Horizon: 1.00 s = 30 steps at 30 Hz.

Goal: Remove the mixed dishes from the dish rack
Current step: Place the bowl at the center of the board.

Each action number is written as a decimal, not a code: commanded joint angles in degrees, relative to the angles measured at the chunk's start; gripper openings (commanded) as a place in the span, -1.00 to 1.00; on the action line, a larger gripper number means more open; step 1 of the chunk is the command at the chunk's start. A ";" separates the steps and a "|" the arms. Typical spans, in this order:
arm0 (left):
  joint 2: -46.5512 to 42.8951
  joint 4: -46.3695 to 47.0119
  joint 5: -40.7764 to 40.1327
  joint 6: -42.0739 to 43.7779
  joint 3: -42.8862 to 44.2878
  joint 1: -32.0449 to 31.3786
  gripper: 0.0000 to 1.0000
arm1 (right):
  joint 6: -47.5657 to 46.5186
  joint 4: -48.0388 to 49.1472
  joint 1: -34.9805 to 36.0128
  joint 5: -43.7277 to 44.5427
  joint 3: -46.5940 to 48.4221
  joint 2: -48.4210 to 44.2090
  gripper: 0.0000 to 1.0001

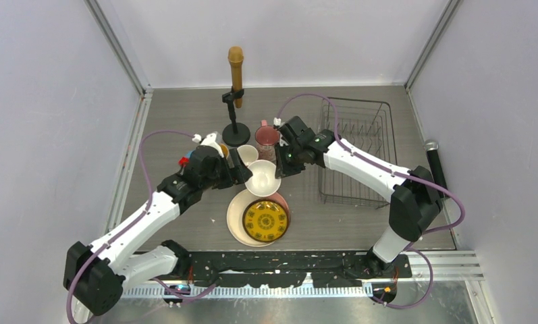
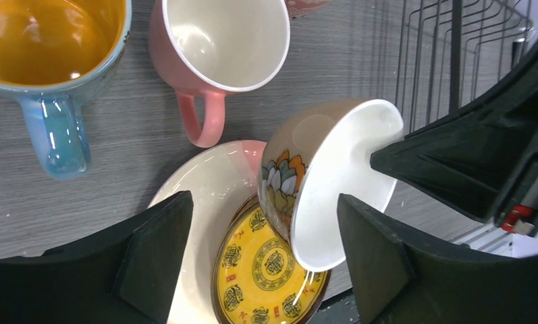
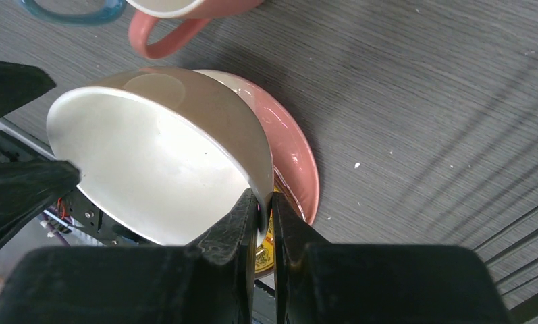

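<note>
The right gripper (image 3: 266, 210) is clamping the rim of the white bowl (image 3: 151, 162), tilting it just above the large plate (image 3: 294, 158) and yellow plate (image 2: 262, 277), left of the dish rack (image 1: 360, 138). The left gripper (image 2: 262, 253) is hanging open near the bowl. Judged step: handing the bowl over to the left gripper. The next move calls for closing the left gripper on the rim and letting go with the right.

A grey wood-grain counter (image 1: 185, 115). A black wire dish rack (image 1: 358, 101) sits toward the far right corner. A round-based microphone stand (image 1: 236, 137) stands upright near the middle of the far edge. Just in front of it, three mugs stand close together: a pink patterned mug (image 1: 267, 137), a pink mug (image 2: 219, 40) and an orange mug with a blue handle (image 2: 43, 47). A large pink-cream plate (image 1: 237, 217) lies flat near the middle of the near edge. A black microphone (image 1: 436, 165) lies along the right edge.
</note>
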 commanded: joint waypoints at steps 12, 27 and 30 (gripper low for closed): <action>5.95 -1.70 -5.30 4.57 5.47 -3.14 -0.26 | -0.80 2.86 2.21 -4.82 5.19 -0.61 -0.97; 1.33 -8.09 -9.38 3.42 4.90 -4.40 -1.00 | -3.06 3.90 2.21 -0.73 3.17 -4.65 0.89; -1.57 -12.13 -12.73 2.40 3.83 -4.40 -1.00 | -3.86 6.57 2.21 3.13 0.57 -8.63 0.96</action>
